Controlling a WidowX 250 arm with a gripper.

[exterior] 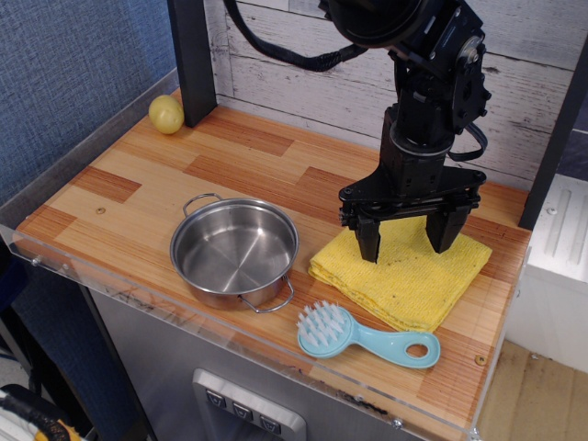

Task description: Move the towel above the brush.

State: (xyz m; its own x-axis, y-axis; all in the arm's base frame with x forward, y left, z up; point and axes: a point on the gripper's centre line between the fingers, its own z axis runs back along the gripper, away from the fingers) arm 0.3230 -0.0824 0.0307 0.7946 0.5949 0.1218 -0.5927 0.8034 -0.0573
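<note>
The yellow towel (404, 280) lies flat on the wooden table, right of the pot and directly behind the brush. The light blue brush (366, 337) lies near the front edge, bristle head to the left, handle with its hole to the right; the towel's front corner nearly touches the handle. My black gripper (402, 244) hangs over the back part of the towel with its fingers spread wide. The fingertips (369, 250) are at or just above the cloth and hold nothing.
A steel pot (234, 253) stands left of the towel. A small round yellow fruit (166, 114) sits at the back left by a black post (191, 60). The table's front edge (276, 354) runs just below the brush, and a white plank wall is behind.
</note>
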